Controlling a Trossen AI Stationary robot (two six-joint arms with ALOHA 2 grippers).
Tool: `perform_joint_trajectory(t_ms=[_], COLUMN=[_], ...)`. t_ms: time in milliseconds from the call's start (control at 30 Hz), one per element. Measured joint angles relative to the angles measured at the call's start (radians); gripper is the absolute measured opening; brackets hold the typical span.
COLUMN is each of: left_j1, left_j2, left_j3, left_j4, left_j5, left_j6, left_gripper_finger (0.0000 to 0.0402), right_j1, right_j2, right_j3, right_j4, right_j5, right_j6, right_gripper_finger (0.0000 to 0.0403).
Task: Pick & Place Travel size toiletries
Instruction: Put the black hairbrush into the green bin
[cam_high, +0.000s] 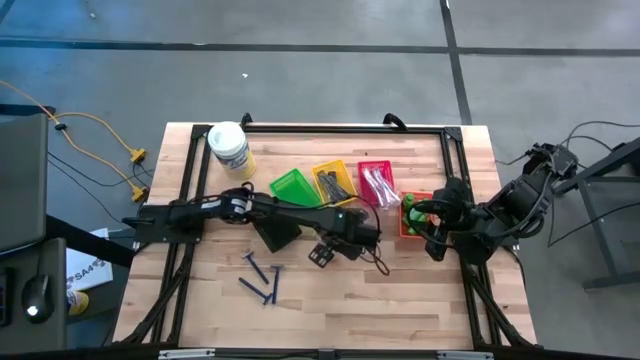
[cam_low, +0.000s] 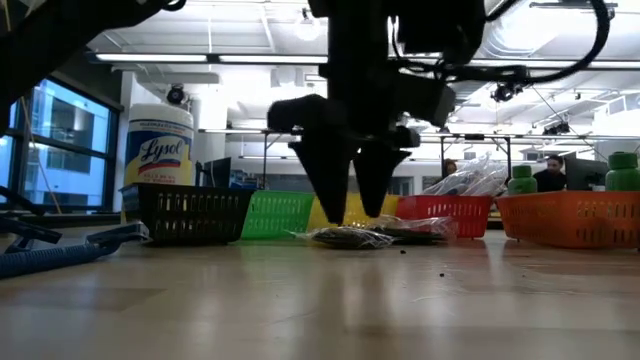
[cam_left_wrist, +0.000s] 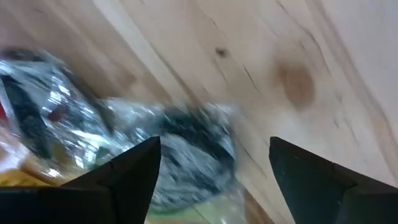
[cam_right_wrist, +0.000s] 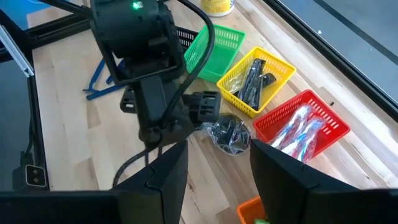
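The wooden counter (cam_high: 330, 310) fills the middle of the high view, framed by black rails.

The left arm (cam_high: 200, 212) lies across it from nine o'clock toward the centre. Its gripper (cam_low: 352, 190) hangs just above the counter with its two fingers (cam_left_wrist: 127, 174) spread apart and nothing between them. Directly below and just beyond the fingertips lies a clear bag with a dark round piece (cam_left_wrist: 193, 152) inside, flat on the wood and released; in the low view this bagged piece (cam_low: 345, 236) rests on the counter under the fingertips.

The right arm (cam_high: 500, 215) sits at three o'clock. Its gripper (cam_right_wrist: 217, 168) hovers over the orange basket (cam_low: 570, 218) with the fingers parted and nothing seen held.

A white tub with a yellow label (cam_high: 229, 148) stands at eleven o'clock.

A row of small baskets runs across the upper middle:
- a black basket (cam_low: 190, 212), at the tub end;
- a green basket (cam_high: 295, 186);
- a yellow basket (cam_right_wrist: 258, 78) holding dark grey strips (cam_right_wrist: 252, 84);
- a red basket (cam_right_wrist: 301, 124) holding slim clear-white packets (cam_right_wrist: 298, 134);
- the orange one at three o'clock, with green bottles (cam_low: 520, 178) standing in it.

Dark blue razors (cam_high: 262, 280) lie loose on the wood at seven o'clock, well apart from the baskets.
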Motion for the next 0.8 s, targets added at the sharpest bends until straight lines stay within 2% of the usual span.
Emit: perform_joint_trajectory(t_ms=[333,433,600,800], left_j1=[-0.009,-0.009,-0.009,-0.009], left_j2=[0.045,0.049,0.054,0.054], left_j3=[0.001,0.002,0.001,0.001], left_j4=[0.017,0.027,0.019,0.008], left_j5=[-0.026,-0.062,-0.103,-0.11], left_j6=[0.058,0.046,0.038,0.026], left_gripper_finger=[0.0294,0.028,0.0215,0.0103], right_j1=[0.0,0.0,0.0,0.0], right_j2=[0.0,0.0,0.0,0.0], right_j3=[0.0,0.0,0.0,0.0], right_j4=[0.002,0.005,0.006,0.006], right_j5=[0.002,0.002,0.002,0.002], right_j6=[0.001,0.0,0.003,0.018], right_gripper_finger=[0.0164,0.0164,0.0164,0.0164])
